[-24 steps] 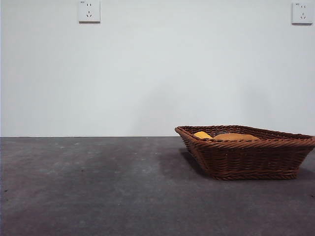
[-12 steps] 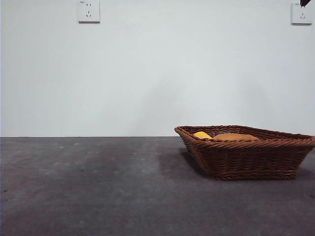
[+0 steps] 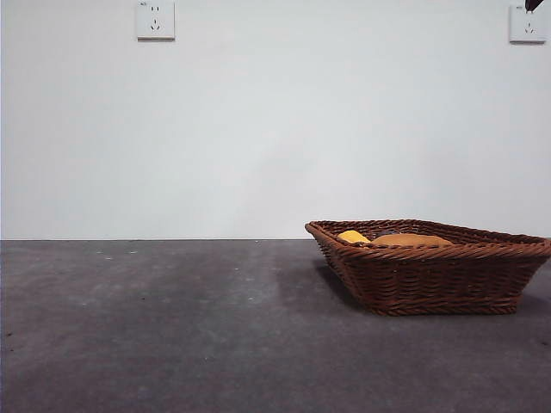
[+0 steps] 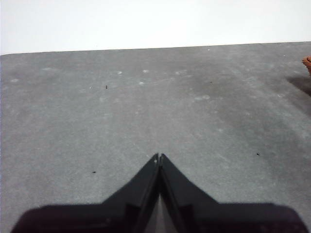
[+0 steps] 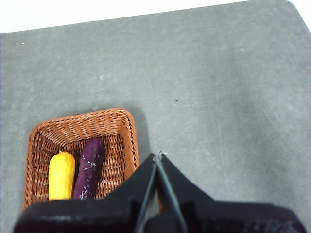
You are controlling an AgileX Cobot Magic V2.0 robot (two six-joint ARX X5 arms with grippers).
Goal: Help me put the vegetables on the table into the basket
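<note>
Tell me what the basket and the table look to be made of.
The basket: woven wicker or rattan, reddish-brown with a slight sheen; interlaced strands and a braided rim show. It may be a plastic imitation. The table: a hard, matte dark grey surface, mottled with pale scuffs; possibly laminate or stone-like, though the material cannot be told for sure.

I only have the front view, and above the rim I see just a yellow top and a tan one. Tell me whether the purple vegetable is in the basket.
Observer: It is. The right wrist view shows the purple vegetable lying inside the basket, side by side with the corn cob.
Operator: Report the right gripper.
Observer: The right gripper holds nothing. Its fingers are together, above the table just outside the basket's wall.
Operator: Now the left one.
Observer: The left gripper also holds nothing. Its fingers are together over the table, well away from the basket.
</note>
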